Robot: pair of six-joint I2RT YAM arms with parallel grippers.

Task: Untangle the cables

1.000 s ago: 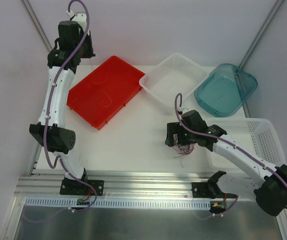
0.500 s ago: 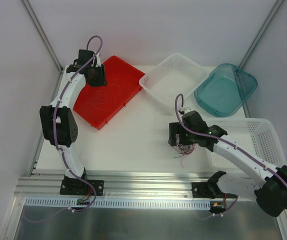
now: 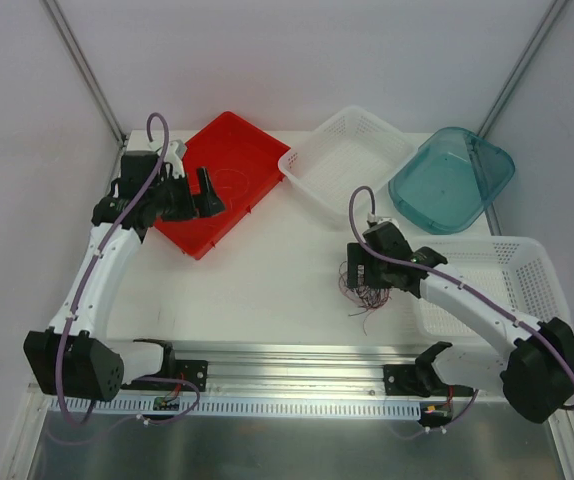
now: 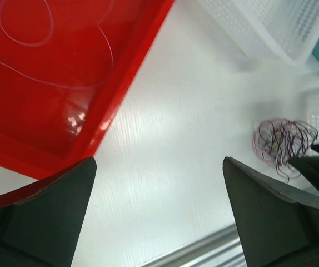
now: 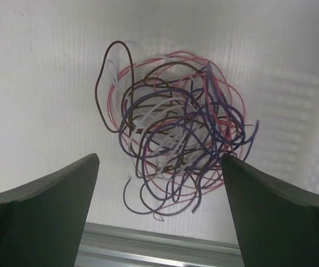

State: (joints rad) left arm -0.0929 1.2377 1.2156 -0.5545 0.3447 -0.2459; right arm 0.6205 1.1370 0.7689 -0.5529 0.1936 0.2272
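Though tangled, one cable clump (image 5: 173, 147); two white baskets (image 3: 352, 160) (image 3: 507, 265).

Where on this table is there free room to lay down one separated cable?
Bare table lies between the red tray, the tangled cables and the front rail. The tray holds only thin whitish wire. Crowded: around the tangle, under the open right gripper beside the right basket.
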